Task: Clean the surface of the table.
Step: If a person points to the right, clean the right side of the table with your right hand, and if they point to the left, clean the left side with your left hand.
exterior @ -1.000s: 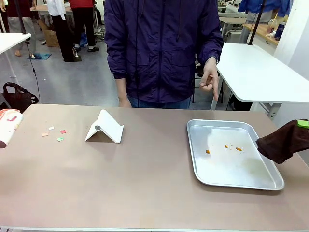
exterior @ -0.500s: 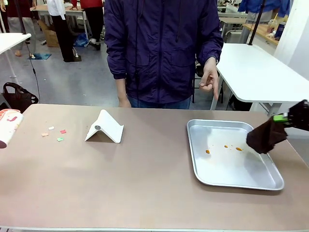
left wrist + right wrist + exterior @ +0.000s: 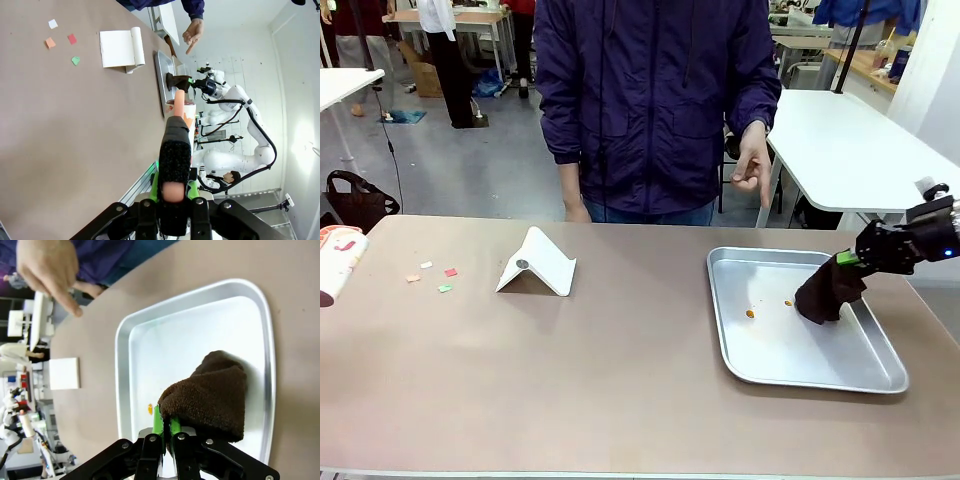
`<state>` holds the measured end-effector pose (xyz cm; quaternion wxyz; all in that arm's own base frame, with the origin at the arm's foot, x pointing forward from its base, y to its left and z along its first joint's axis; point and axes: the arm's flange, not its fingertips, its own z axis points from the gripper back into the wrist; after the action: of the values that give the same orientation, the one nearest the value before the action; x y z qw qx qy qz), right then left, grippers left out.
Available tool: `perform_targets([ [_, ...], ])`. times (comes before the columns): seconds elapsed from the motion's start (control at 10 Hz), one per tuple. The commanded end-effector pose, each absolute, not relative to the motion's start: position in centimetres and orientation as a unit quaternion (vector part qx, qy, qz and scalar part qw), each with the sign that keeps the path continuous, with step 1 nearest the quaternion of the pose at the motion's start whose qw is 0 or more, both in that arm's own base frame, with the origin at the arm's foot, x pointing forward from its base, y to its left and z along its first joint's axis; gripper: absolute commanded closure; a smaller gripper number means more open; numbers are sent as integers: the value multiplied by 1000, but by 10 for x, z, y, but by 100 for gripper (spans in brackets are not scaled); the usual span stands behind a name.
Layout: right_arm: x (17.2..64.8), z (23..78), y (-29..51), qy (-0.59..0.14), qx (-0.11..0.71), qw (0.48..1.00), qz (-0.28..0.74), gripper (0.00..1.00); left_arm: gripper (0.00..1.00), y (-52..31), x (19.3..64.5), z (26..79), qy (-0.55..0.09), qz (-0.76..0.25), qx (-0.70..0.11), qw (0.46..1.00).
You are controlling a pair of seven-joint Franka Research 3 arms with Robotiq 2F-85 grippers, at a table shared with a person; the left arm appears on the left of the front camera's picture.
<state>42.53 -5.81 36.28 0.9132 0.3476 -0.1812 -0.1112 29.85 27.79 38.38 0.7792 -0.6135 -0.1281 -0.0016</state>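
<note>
The brownish-tan table (image 3: 620,390) carries small coloured paper scraps (image 3: 442,274) near its left end. My right gripper (image 3: 850,258) is shut on a dark brown cloth (image 3: 823,292), which hangs over the silver tray (image 3: 720,262). Two orange spots (image 3: 750,313) lie just left of the cloth. In the right wrist view the green pads (image 3: 156,424) pinch the cloth (image 3: 215,392) over the tray (image 3: 121,345). My left gripper (image 3: 173,181) is shut on a white-and-pink tool with a black grip (image 3: 175,150), which shows at the table's far left (image 3: 338,258).
A white folded stand (image 3: 538,264) sits left of centre. A person in a purple jacket stands at the far edge with one hand (image 3: 753,160) pointing down towards the tray. A white-topped table (image 3: 850,140) stands behind on the right.
My right gripper has swung left from the table's right edge over the tray. The cloth came down with it over the rightmost orange spots. The left tool has not moved.
</note>
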Motion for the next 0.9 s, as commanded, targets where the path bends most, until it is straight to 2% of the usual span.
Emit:
perform_targets([
  [0.0,438,356,-51,-161,321,926,-115,94,100,277,296,386,-127,-4,-611,781],
  [0.4,456,301,-19,-94,285,949,-98,94,100,277,296,386,-127,-4,-611,781],
  [0.8,466,277,12,-58,251,963,-75,94,100,277,296,386,-127,-4,-611,781],
])
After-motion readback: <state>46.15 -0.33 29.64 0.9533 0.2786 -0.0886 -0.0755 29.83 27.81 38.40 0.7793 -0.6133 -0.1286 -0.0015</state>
